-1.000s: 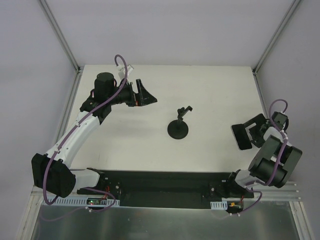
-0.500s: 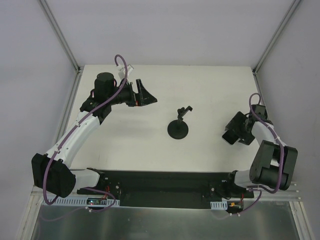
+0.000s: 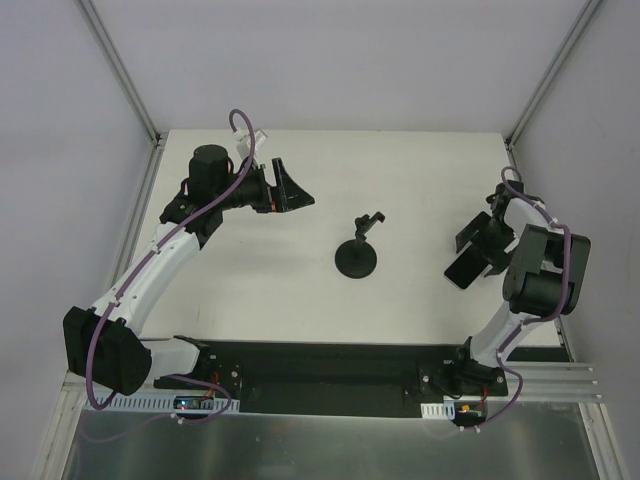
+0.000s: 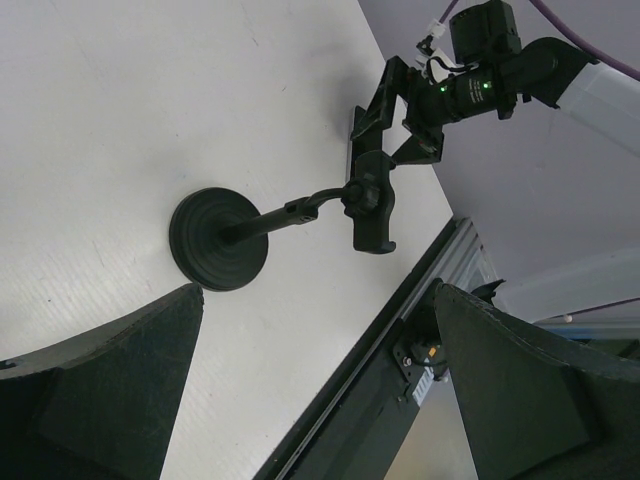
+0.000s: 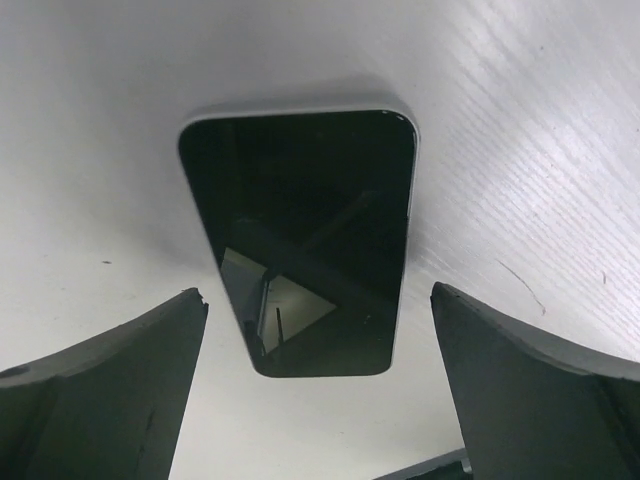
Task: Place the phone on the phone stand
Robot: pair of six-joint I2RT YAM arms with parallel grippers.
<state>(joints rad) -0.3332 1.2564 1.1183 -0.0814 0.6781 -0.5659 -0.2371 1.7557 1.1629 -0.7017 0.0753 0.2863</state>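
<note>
The phone [image 5: 310, 240] lies flat on the white table, black screen up, right of the phone stand; in the top view it [image 3: 460, 272] shows as a dark slab with a pale edge. My right gripper [image 5: 320, 390] is open above it, fingers either side of its near end and apart from it; it also shows in the top view [image 3: 474, 248]. The phone stand [image 3: 356, 260] is upright mid-table, with a round base [image 4: 222, 238] and a bracket head [image 4: 370, 200]. My left gripper [image 3: 296, 194] is open and empty, raised at the back left, facing the stand.
A black rail [image 3: 330, 365] runs along the table's near edge. Metal frame posts [image 3: 130, 90] and grey walls close in the table's back and sides. The right arm's wrist and cable [image 4: 480, 75] show behind the stand in the left wrist view.
The right arm has swung its wrist from the near right toward the back, so its gripper now points down over the phone, which shows slightly further left. The left arm has not moved.
</note>
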